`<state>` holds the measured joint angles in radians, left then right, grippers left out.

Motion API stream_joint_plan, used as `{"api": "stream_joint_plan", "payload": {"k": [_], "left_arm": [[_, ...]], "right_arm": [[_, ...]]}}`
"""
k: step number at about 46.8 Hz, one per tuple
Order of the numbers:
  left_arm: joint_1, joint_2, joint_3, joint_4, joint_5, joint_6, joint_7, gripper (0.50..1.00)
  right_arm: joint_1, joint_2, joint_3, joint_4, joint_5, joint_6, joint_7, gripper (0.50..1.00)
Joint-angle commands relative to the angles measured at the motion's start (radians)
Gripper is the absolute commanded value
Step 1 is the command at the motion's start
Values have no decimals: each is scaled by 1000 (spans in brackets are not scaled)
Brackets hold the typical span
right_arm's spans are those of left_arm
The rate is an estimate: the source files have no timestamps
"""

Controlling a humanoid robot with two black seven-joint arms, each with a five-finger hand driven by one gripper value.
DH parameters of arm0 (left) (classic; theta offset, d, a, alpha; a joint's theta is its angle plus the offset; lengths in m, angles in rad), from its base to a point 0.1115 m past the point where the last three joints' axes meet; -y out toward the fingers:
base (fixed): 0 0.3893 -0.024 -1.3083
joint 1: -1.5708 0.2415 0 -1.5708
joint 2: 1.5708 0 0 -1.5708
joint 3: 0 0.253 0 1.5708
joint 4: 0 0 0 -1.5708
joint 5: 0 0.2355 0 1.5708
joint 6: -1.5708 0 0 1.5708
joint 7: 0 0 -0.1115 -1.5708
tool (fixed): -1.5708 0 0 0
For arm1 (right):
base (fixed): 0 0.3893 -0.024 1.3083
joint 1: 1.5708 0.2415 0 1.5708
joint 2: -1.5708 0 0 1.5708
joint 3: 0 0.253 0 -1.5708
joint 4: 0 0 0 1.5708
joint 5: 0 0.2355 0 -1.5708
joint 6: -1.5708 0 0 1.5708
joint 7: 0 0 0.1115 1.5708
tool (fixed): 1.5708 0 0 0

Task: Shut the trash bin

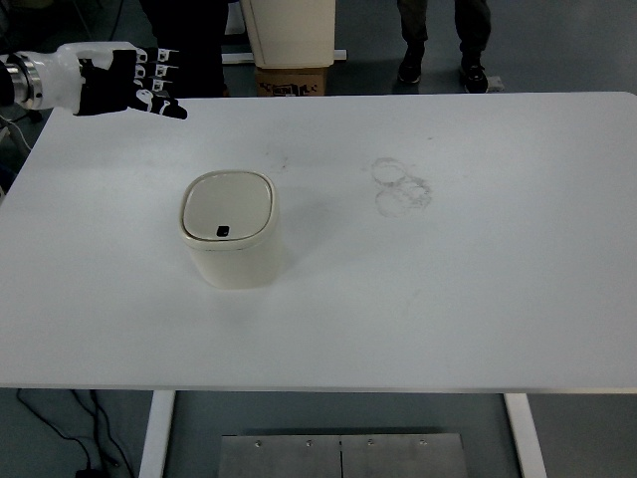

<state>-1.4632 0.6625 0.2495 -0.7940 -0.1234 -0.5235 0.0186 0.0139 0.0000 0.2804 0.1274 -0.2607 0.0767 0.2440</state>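
Note:
A cream trash bin (pixel 232 234) stands on the white table (pixel 448 279), left of centre. Its lid (pixel 227 206) lies flat on top, shut, with a small dark mark near its front edge. My left hand (pixel 139 85) hovers high at the far left corner of the table, well away from the bin. Its black-and-white fingers (pixel 164 105) are spread and hold nothing. My right arm does not show.
Faint ring marks (pixel 401 185) stain the table right of centre. Beyond the far edge stand a cardboard box (pixel 292 79), a cream cabinet (pixel 291 30) and a person's legs (pixel 446 40).

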Motion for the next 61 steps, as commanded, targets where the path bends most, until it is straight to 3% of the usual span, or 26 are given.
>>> {"api": "stream_joint_plan", "payload": {"k": [1,15,28,35,57,61], "left_arm": [[64,2,-96,24,-4,7,-2,1000],[279,5,-355,91,-16,8,-32,1000],[448,-1,-516,160,-18,8,-140,1000],[500,-4,-564,165,-18,8,-163,1000],[649,-37,-797,171,-19,34,-164,1000],[666,-52,-817,182,-19,34,-187,1000]], "right_arm": [[0,0,0,0,0,0,-2,991],[0,0,0,0,0,0,0,991],[0,0,0,0,0,0,0,991],[0,0,0,0,0,0,0,991],[0,0,0,0,0,0,0,991],[0,0,0,0,0,0,0,991]]}}
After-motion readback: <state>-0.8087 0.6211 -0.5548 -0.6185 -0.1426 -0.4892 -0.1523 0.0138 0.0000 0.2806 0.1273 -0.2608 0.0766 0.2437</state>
